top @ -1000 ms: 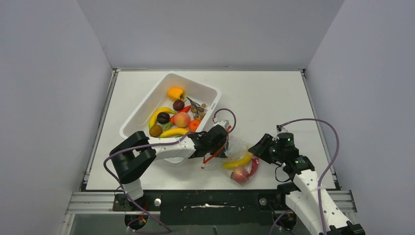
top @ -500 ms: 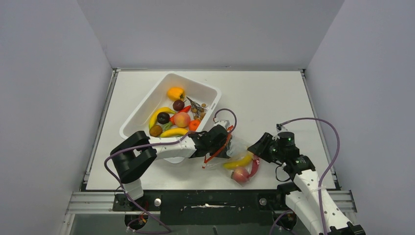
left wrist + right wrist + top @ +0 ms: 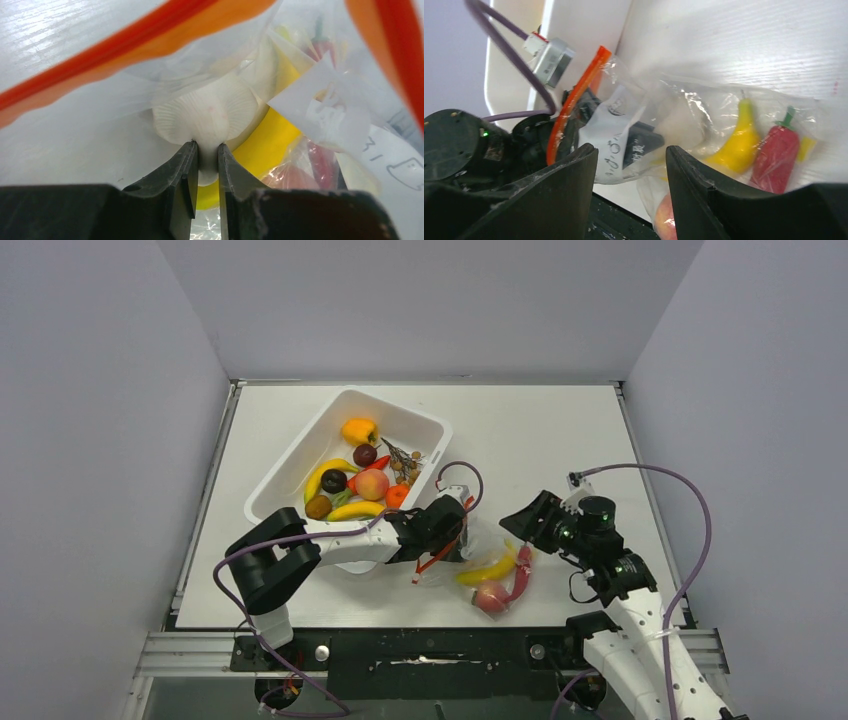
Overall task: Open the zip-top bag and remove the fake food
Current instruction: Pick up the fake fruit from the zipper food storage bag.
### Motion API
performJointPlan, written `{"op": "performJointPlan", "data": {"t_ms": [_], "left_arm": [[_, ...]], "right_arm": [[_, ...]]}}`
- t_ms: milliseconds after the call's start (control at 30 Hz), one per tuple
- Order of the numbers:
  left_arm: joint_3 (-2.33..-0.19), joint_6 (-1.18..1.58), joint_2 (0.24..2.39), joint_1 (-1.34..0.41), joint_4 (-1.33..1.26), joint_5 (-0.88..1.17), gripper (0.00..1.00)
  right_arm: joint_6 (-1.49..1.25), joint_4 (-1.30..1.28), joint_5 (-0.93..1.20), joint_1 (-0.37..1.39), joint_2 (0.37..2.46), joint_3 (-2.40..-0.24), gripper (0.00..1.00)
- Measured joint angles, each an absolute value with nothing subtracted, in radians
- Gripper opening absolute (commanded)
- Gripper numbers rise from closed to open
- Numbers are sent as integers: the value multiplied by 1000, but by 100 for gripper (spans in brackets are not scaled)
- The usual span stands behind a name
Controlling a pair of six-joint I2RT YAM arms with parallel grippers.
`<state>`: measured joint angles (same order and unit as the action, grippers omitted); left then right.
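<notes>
The zip-top bag (image 3: 478,552) lies crinkled near the table's front, its red-orange zip strip (image 3: 440,548) parted. My left gripper (image 3: 462,530) reaches in through the mouth. In the left wrist view the left gripper (image 3: 207,150) is shut on the stem of a white ribbed mushroom-like toy (image 3: 205,112), part of the fake food. A yellow banana (image 3: 487,571), a red chili (image 3: 520,582) and a peach (image 3: 490,597) lie inside the bag too. My right gripper (image 3: 515,525) hovers open at the bag's right side, and the right gripper (image 3: 631,157) has nothing between its fingers.
A white tub (image 3: 330,410) holding several more toy fruits stands at the back left, its near corner against the left arm. The left arm's purple cable (image 3: 519,65) loops above the bag's mouth. The table's front edge runs just below the bag.
My right gripper has risen and shifted a little left and farther away, and its jaws stand wider. The left arm and the bag have stayed in place.
</notes>
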<state>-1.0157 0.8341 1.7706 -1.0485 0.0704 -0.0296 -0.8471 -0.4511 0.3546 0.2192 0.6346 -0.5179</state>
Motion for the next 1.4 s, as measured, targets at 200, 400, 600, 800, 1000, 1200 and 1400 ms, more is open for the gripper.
{"op": "performJointPlan", "data": {"t_ms": [200, 400, 600, 800, 1000, 1200, 1400], "left_arm": [[-1014, 834, 1771, -1048, 67, -30, 7], [-1012, 836, 1771, -1048, 64, -30, 6], [-1012, 837, 1771, -1048, 64, -30, 5], [-1012, 837, 1771, -1048, 64, -30, 4], [-1012, 837, 1771, -1048, 64, -30, 4], [-1012, 837, 1770, -1048, 65, -32, 3], [-1012, 837, 1770, -1048, 65, -35, 4]], "right_arm": [[-856, -407, 339, 352, 653, -554, 52], [-872, -358, 236, 575, 737, -596, 51], [-916, -315, 133, 680, 813, -607, 53], [-972, -312, 58, 701, 863, -629, 53], [-983, -300, 59, 701, 915, -659, 43], [-989, -302, 62, 701, 965, -678, 26], [-996, -322, 58, 702, 964, -678, 9]]}}
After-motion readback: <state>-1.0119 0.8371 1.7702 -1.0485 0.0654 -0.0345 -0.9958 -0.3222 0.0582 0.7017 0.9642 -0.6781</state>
